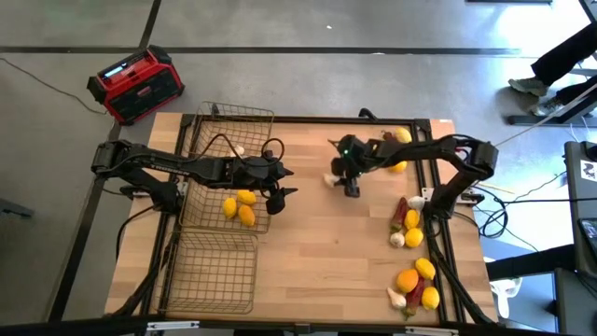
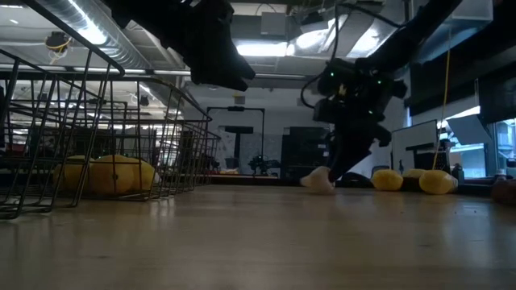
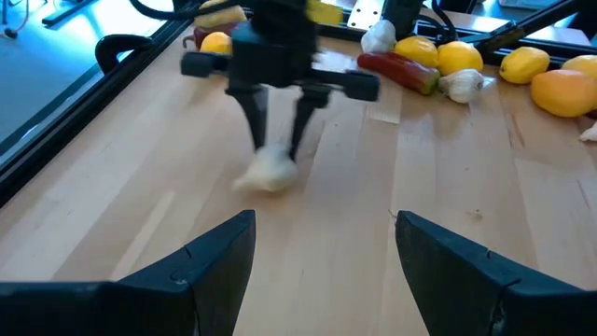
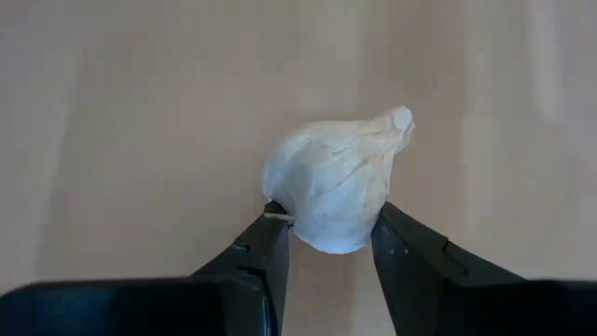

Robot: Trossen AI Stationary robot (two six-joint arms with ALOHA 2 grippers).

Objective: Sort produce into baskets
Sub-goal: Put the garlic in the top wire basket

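Observation:
My right gripper [image 1: 349, 186] is over the middle of the table, shut on a whitish garlic bulb [image 4: 336, 182]; the low view shows the garlic bulb [image 2: 318, 181] low over the wood. My left gripper [image 1: 280, 196] hangs open by the right rim of the middle wire basket [image 1: 201, 210], which holds yellow lemons [image 1: 240, 206]. Its fingers are bare in the left wrist view, where my left gripper [image 3: 322, 271] faces the garlic bulb [image 3: 270, 173]. A second basket [image 1: 233, 126] lies beyond it, a third basket [image 1: 216, 271] nearer. More produce [image 1: 410, 229] lies along the table's right edge. My right gripper pinches the garlic bulb's rounded body [image 4: 322, 238] between its two fingers, one on each side. The fingers slant down from the table's right side. The bulb's pointed stem end [image 4: 399, 119] sticks out beyond the fingertips. Whether the bulb touches the wood I cannot tell.
Lemons, oranges, garlic and red chilies sit in a heap at the near right [image 1: 415, 285], and a lemon [image 1: 399, 138] lies at the far right. A red-and-black box [image 1: 135, 84] stands on the floor beyond the far left corner. A person's legs [image 1: 560, 65] show at the far right.

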